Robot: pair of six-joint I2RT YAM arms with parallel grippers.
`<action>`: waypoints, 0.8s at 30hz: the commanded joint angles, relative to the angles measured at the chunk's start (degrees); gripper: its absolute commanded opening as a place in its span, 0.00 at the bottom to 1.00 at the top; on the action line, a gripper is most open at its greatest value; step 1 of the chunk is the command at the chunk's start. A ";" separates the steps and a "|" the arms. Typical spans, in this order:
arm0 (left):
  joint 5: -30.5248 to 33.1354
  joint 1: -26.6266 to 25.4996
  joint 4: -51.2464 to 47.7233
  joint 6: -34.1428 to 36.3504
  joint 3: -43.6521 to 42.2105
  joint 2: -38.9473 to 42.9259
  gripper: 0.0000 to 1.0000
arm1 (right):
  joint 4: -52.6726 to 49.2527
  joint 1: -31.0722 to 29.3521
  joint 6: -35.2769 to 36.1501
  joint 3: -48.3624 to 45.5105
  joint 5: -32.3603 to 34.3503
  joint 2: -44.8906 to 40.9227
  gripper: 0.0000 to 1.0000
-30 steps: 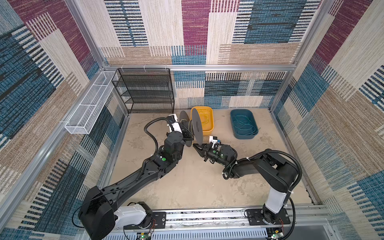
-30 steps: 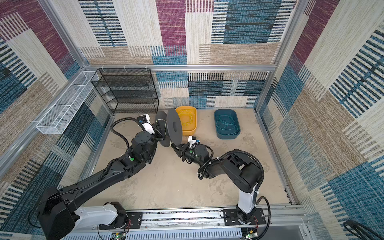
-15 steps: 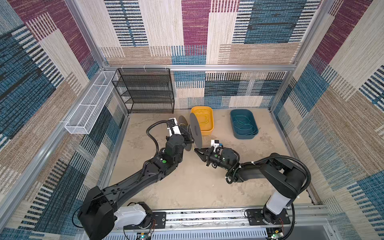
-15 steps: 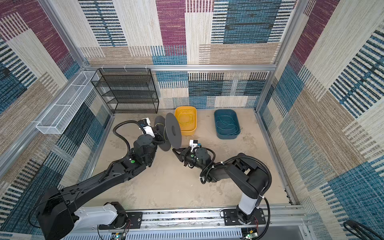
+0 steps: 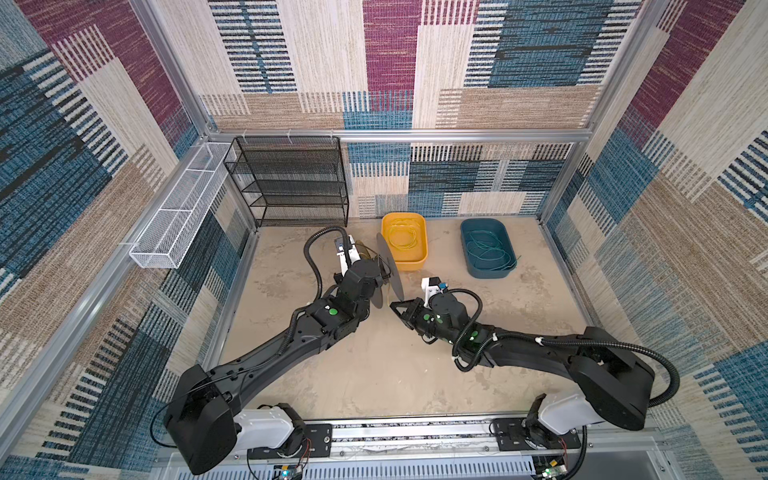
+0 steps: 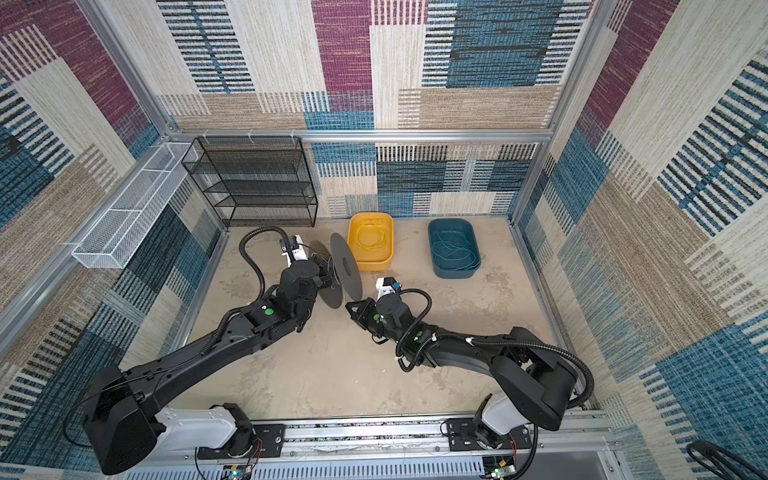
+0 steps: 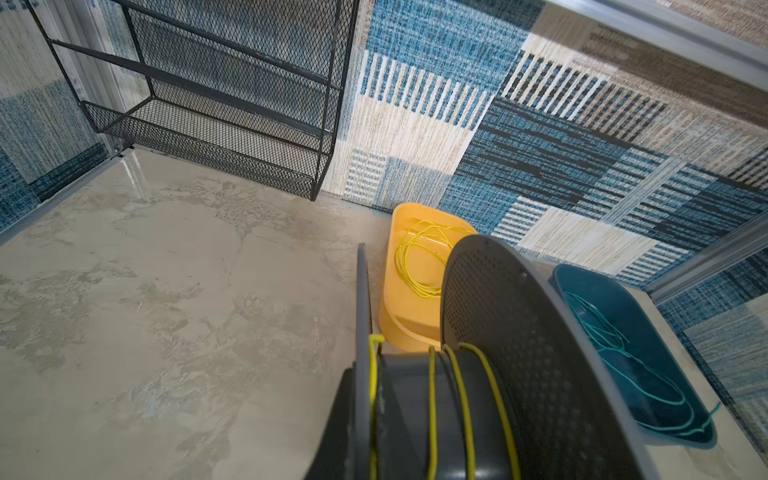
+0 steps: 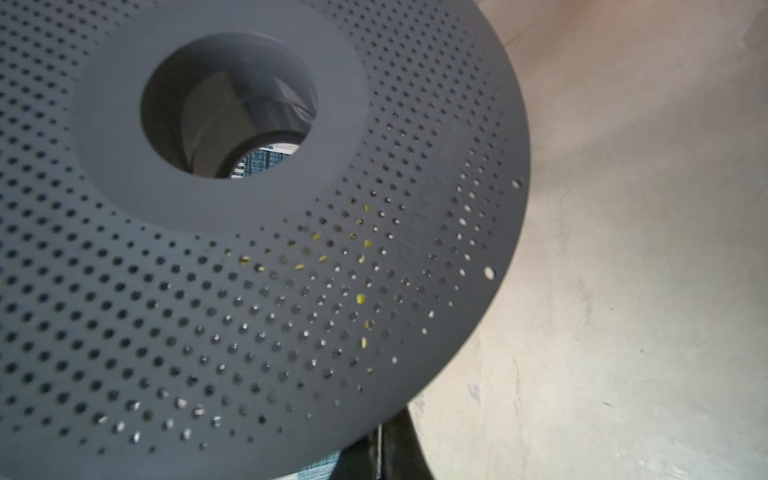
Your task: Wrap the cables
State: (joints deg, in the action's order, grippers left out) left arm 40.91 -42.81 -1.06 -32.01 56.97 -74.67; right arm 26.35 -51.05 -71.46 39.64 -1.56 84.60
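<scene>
**Reference item: spool.** The grey spool (image 5: pixel 388 272) has two perforated flanges and stands on edge, tilted, at the end of the left arm. In both top views it is above the middle of the bench (image 5: pixel 374 374).

**Left pincer** (image 5: pixel 377 271): clenched on the spool. It pinches the left flange, with one finger on its outer side. The flanges partly hide the fingers, so the exact contact point cannot be told.

**Right pincer** (image 5: pixel 392 306): clenched. Its tip is just beside the lower rim of the spool's right flange (image 6: pixel 345 266). A thin yellow strand runs from the spool down to this tip. In the right wrist view the dark fingers (image 8: pixel 399 449) lie just off the rim of the flange (image 8: pixel 249 291). Yellow spots show through the flange holes.

**The cables:**
- Several turns of yellow cable (image 7: pixel 432 415) lie around the spool hub, spaced apart, between the flanges.
- A loose loop of yellow cable (image 5: pixel 402 239) lies in the yellow tub (image 5: pixel 405 266), just behind the spool.

**Other items:**
- A blue tub (image 5: pixel 488 272) stands well to the right of the spool. It holds a teal cord (image 5: pixel 486 253).
- A black mesh rack (image 5: pixel 291 183) stands behind the spool, to its left.
- A white wire basket (image 5: pixel 178 220) hangs further left of the spool.
</scene>
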 commanded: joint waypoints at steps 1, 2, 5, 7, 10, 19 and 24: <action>-1.17 -0.08 -6.23 -0.24 1.30 -0.84 0.00 | 0.47 -1.08 6.14 1.43 1.63 -1.11 0.00; -1.41 -0.10 -7.55 -0.46 1.85 -1.20 0.00 | -0.16 -1.58 7.46 1.81 2.44 -1.44 0.00; -1.82 -0.08 -10.54 -0.94 3.03 -1.70 0.00 | -3.49 -3.82 11.80 3.36 6.84 -2.41 0.00; -2.24 -0.09 -11.88 -1.32 3.76 -2.12 0.00 | -4.41 -4.46 13.79 3.63 8.35 -2.83 0.00; -3.03 -0.08 -14.82 -1.95 5.71 -3.15 0.00 | -5.80 -5.83 16.91 3.88 11.41 -3.55 0.00; -4.33 0.00 -19.37 -1.80 10.60 -7.50 0.00 | -8.39 -10.15 26.84 4.82 19.66 -5.55 0.00; -5.04 0.01 -21.31 -0.55 13.45 -10.03 0.00 | -9.03 -11.54 31.39 5.93 22.12 -6.28 0.00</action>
State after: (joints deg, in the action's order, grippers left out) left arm 34.02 -43.00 -20.23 -33.89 69.25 -83.68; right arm 12.08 -61.87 -44.69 44.18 18.83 79.37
